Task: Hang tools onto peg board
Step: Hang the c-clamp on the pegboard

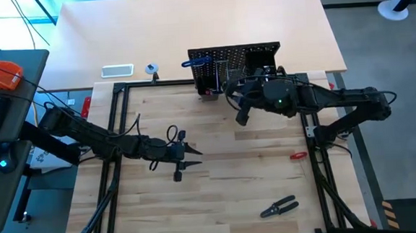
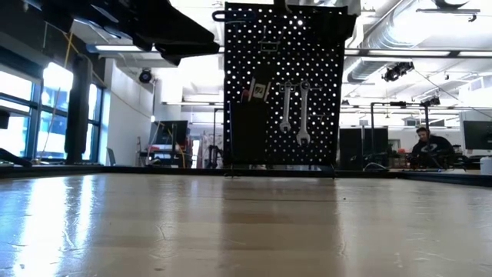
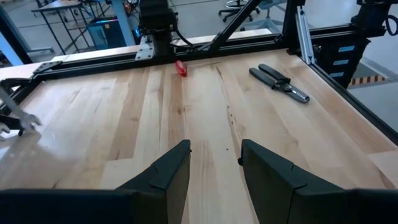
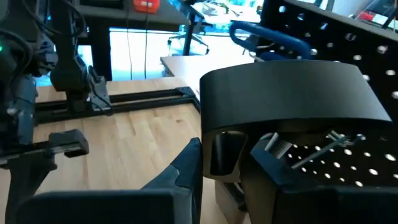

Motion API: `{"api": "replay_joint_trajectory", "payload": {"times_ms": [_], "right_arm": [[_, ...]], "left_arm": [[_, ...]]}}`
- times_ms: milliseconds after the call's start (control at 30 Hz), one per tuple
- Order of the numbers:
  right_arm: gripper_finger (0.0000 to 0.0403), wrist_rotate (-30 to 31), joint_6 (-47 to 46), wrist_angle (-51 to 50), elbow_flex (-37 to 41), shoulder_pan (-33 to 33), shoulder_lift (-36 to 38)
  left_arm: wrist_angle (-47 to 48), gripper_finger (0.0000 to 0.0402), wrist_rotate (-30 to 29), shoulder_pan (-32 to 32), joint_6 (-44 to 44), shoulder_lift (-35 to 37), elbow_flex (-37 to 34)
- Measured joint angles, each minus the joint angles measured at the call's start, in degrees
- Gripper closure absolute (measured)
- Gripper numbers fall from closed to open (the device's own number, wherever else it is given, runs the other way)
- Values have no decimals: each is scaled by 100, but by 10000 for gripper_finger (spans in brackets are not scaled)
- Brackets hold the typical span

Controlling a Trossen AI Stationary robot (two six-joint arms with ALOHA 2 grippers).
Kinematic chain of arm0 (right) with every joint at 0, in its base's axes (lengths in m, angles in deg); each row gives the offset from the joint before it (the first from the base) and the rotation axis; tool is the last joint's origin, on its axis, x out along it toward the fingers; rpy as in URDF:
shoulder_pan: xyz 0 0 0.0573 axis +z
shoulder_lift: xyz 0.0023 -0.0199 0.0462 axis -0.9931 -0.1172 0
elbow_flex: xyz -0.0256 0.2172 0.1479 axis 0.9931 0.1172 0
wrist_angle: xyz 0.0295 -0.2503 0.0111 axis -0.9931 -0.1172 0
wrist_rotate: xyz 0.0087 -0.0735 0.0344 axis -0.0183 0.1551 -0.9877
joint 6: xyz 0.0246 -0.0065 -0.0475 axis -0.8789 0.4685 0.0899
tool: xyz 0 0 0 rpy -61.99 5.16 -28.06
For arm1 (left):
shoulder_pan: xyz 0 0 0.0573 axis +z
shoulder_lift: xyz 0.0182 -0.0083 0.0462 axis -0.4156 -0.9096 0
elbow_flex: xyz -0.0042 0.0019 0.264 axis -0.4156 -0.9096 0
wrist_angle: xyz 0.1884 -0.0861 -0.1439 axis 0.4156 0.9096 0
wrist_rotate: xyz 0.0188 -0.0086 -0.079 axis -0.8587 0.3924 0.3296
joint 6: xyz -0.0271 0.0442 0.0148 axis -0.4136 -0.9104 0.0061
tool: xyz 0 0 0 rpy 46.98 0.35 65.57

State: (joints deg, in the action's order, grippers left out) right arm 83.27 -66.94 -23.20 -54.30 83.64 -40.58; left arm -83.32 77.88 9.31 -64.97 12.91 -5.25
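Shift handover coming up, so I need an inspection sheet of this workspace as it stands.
Surface: wooden table, bare in most places.
Job's things: peg board upright at the far edge; two wrenches hang on it; pliers and a small red tool lie on the table.
Clutter: nothing seen.
Grippers: left gripper open and empty over the table; right gripper at the peg board, around a dark part.
Cables: along both arms.
Surroundings: person seated behind.

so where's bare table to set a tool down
Free: the wide stretch between the left gripper, the pliers and the small red tool. Crowded: the far edge, where the right gripper sits close against the peg board.
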Motion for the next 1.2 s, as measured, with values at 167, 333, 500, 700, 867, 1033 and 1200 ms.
{"api": "replay_joint_trajectory", "payload": {"times_ms": [167, 333, 500, 700, 867, 1033, 1200], "right_arm": [[332, -72, -74, -4, 0, -12, 58], [332, -234, -114, -11, 0, -7, 88], [332, -194, -108, -11, 0, -29, 89], [332, -98, -89, -24, -2, -77, 89], [332, -158, -45, -2, -2, -95, 87], [332, -85, 0, 35, -2, -110, 87], [332, -128, 13, 26, -2, -112, 82]], "left_arm": [[39, 264, 0, 0, 4, 2, 0], [37, 264, 0, 0, 4, 2, 0], [32, 264, 0, 0, 6, 2, 0], [40, 264, 0, -2, 7, 2, 0], [45, 264, 0, 0, 2, 2, 0], [48, 264, -2, 0, -2, 2, 0], [50, 264, -42, 0, -15, 2, 0]]}}
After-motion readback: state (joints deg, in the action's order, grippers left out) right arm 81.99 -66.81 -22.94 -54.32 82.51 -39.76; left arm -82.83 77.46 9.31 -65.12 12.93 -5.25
